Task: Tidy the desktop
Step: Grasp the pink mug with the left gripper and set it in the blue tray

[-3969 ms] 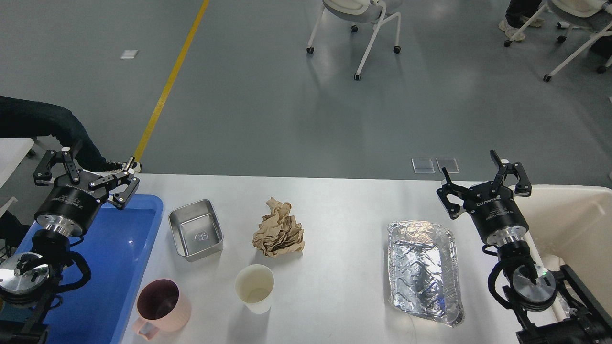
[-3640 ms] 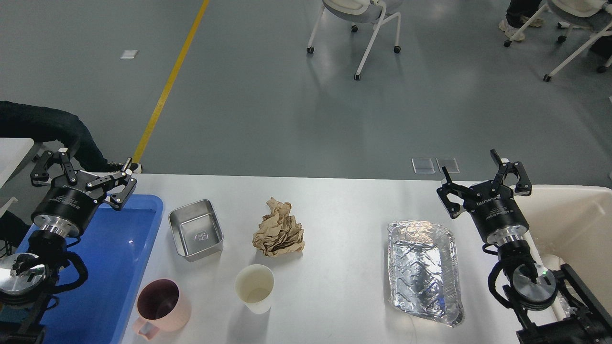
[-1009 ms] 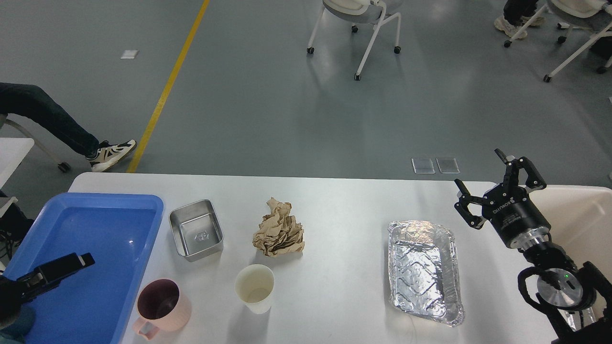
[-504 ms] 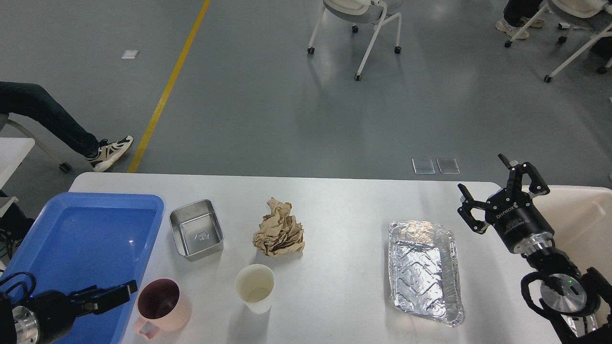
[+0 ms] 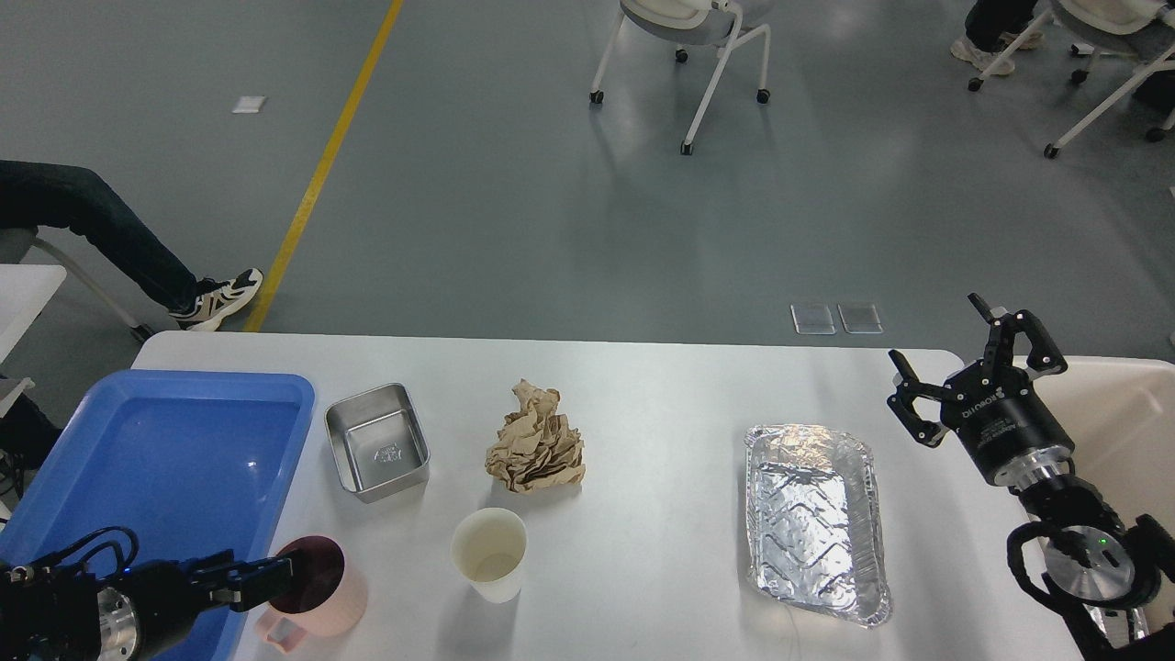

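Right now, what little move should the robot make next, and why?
Probably ease the left gripper a bit further onto the pink mug and close on its rim. It sits right at the mug's near-left rim, beside the blue tray, while the right gripper hovers open far off near the bin.

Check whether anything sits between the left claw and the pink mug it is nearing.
Nothing visible does. The left claw is low at the pink mug, its tip at the rim on the side facing the blue tray. The paper cup and steel container stand clear.
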